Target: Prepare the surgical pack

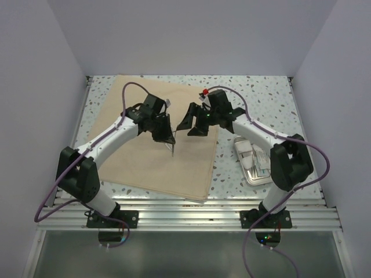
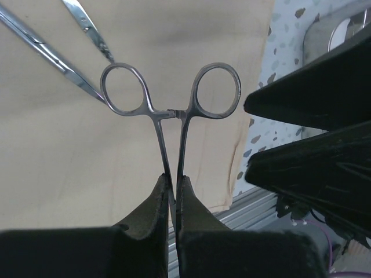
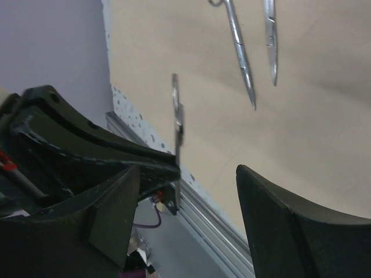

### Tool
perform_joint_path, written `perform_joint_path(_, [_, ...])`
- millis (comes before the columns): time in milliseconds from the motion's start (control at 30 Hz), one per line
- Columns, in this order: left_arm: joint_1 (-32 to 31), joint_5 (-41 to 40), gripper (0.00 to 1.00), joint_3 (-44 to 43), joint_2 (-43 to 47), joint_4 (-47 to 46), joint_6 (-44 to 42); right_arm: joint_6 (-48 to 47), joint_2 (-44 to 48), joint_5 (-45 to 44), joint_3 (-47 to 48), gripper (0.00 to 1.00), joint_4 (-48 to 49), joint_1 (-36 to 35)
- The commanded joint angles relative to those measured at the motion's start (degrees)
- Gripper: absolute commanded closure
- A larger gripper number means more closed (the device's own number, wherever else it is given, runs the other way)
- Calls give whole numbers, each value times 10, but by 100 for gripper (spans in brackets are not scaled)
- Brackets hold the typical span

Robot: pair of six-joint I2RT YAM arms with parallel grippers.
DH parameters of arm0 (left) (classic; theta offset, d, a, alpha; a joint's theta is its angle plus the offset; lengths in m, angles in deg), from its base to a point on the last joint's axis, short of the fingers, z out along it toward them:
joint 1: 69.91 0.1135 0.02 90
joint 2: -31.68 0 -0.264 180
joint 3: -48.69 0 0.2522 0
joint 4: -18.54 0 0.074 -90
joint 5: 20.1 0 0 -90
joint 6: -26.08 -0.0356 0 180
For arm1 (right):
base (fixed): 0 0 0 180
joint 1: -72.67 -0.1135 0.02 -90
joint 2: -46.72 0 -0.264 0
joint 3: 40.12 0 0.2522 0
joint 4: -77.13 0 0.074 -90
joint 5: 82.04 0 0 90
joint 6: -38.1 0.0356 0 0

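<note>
The left gripper (image 1: 165, 136) is clamped on a pair of steel forceps (image 2: 171, 95). It pinches the two thin shafts together, and the ring handles point away from the fingers. The forceps hang above the middle of the tan cloth (image 1: 156, 165), which lies flat over the left and centre of the bench (image 1: 261, 98). The right gripper (image 3: 206, 174) hovers just beside the forceps with its fingers apart and nothing between them. Two more steel tools (image 3: 240, 52) lie side by side on the cloth beyond the forceps; from these angles I cannot tell whether they are scissors or more forceps. A shiny steel tray (image 1: 250, 176) sits off the cloth near the right near corner, partly under the right arm. The forceps should be light and stiff, but the polished metal is slick and narrow, so they could swivel in a pinch on the shafts. The flat joint just below the rings, or a ring itself, looks like the firmer place to take hold. The cloth is soft and limp and is best picked up by a corner or an edge.
</note>
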Motion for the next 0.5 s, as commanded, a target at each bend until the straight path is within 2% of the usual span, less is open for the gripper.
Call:
perform_joint_path(0, [-22, 36, 100, -5, 16, -30, -3, 44, 1, -2, 33, 30, 60, -12])
perform_joint_path(167, [-31, 41, 100, -23, 13, -28, -1, 50, -11, -7, 25, 34, 48, -26])
perform_joint_path(300, [-37, 40, 100, -35, 12, -29, -1, 57, -15, -13, 16, 43, 55, -33])
perform_joint_path(467, [-40, 47, 100, -39, 10, -32, -2, 46, -36, -12, 26, 50, 38, -34])
